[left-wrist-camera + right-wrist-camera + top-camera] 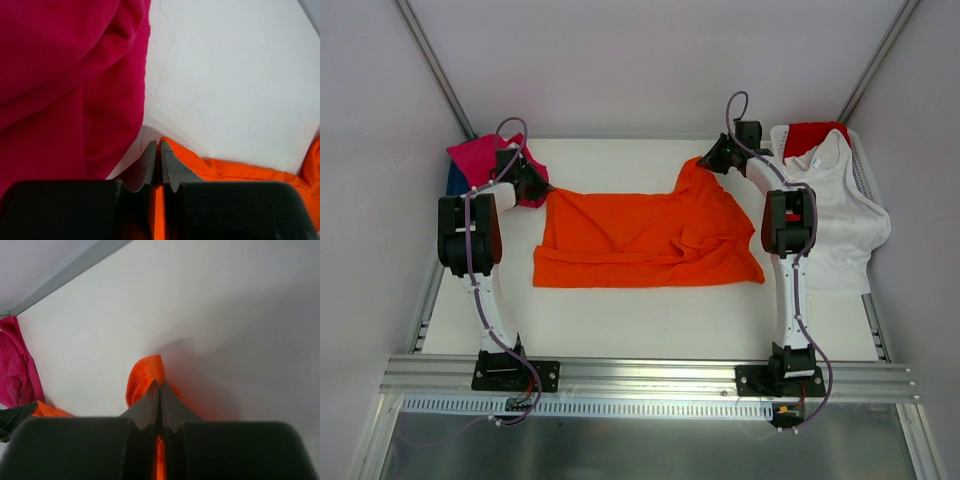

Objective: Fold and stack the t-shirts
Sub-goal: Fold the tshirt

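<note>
Overhead only: shows orange t-shirt (640,245) spread across counter (650,320) between arms, white t-shirt (840,220) draped over basket (863,175) at right. Wrist views alone: confirm left pincer (159,150) and right pincer (160,390) each clamped tight on its edge.

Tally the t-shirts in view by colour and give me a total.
orange t-shirt: 1
magenta-pink t-shirt: 1
dark blue t-shirt, only an edge showing under the pink one: 1
white t-shirt: 1
red t-shirt: 1
Total: 5
</note>
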`<state>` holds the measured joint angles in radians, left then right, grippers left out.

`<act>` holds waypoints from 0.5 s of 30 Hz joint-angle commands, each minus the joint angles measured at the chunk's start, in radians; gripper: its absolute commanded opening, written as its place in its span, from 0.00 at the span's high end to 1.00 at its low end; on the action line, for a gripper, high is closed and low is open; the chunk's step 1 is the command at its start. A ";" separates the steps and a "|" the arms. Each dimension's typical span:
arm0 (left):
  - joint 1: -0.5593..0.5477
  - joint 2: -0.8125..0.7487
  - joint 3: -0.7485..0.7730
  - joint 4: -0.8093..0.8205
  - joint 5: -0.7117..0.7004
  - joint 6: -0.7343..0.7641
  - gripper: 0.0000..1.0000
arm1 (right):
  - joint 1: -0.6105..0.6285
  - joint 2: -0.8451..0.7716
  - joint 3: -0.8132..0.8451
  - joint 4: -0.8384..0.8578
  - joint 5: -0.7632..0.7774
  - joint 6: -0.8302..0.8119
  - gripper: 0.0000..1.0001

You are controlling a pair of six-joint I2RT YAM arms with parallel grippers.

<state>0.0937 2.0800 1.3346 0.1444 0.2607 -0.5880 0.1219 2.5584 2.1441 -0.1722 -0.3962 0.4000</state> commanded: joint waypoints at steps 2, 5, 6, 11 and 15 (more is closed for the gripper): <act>0.012 -0.040 0.054 0.030 0.015 -0.001 1.00 | -0.004 -0.158 -0.009 0.085 -0.036 -0.058 1.00; 0.015 -0.058 0.055 0.030 0.002 0.001 1.00 | -0.005 -0.193 -0.058 0.164 -0.058 -0.059 1.00; 0.015 -0.061 0.054 0.029 0.002 0.002 1.00 | -0.005 -0.201 -0.072 0.165 -0.064 -0.059 0.99; 0.020 -0.078 0.043 0.029 -0.008 0.004 1.00 | -0.004 -0.230 -0.095 0.206 -0.095 -0.073 1.00; 0.026 -0.098 0.017 0.030 -0.037 0.001 1.00 | -0.005 -0.277 -0.148 0.206 -0.096 -0.098 1.00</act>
<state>0.1055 2.0655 1.3548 0.1448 0.2539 -0.5877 0.1215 2.3852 2.0266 -0.0162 -0.4610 0.3412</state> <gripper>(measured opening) 0.019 0.012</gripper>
